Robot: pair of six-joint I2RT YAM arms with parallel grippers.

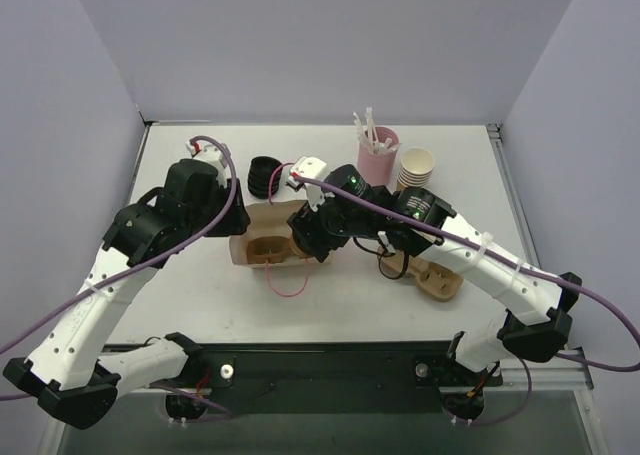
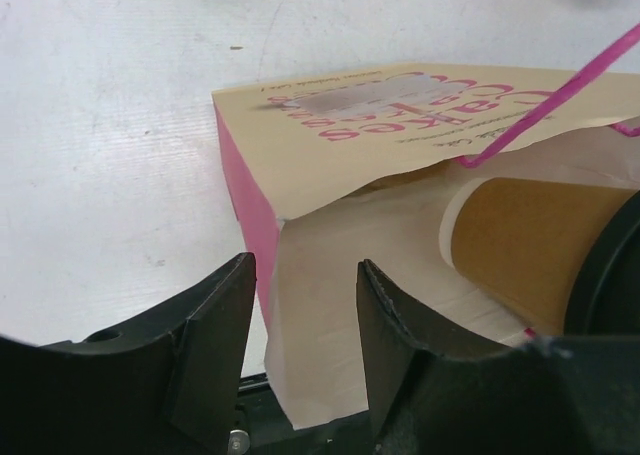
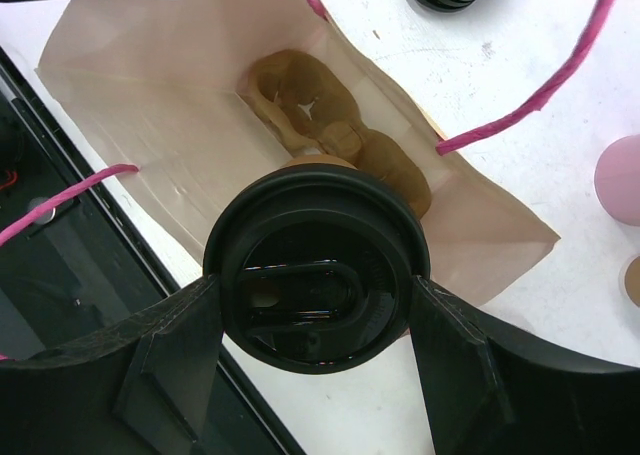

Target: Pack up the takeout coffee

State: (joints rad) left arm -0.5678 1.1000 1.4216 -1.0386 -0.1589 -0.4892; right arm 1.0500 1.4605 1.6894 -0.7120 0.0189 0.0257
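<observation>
The takeout coffee (image 3: 318, 275), a tan-brown cup with a black lid, lies sideways at the mouth of a tan paper bag (image 3: 150, 65) with pink handles. My right gripper (image 3: 315, 297) is shut on the cup at its lid rim. A brown pulp carrier (image 3: 300, 95) sits deep inside the bag. In the left wrist view the cup (image 2: 530, 245) pokes into the bag (image 2: 330, 165) from the right. My left gripper (image 2: 305, 270) is open, and the bag's pale lip lies loose between its fingers. From above, both grippers meet at the bag (image 1: 262, 220).
A stack of black lids (image 1: 263, 175) lies behind the bag. A pink cup of stirrers (image 1: 376, 153) and a stack of cream paper cups (image 1: 416, 167) stand at the back right. Another pulp carrier (image 1: 437, 280) lies under the right arm. The dark rail (image 1: 320, 365) marks the near edge.
</observation>
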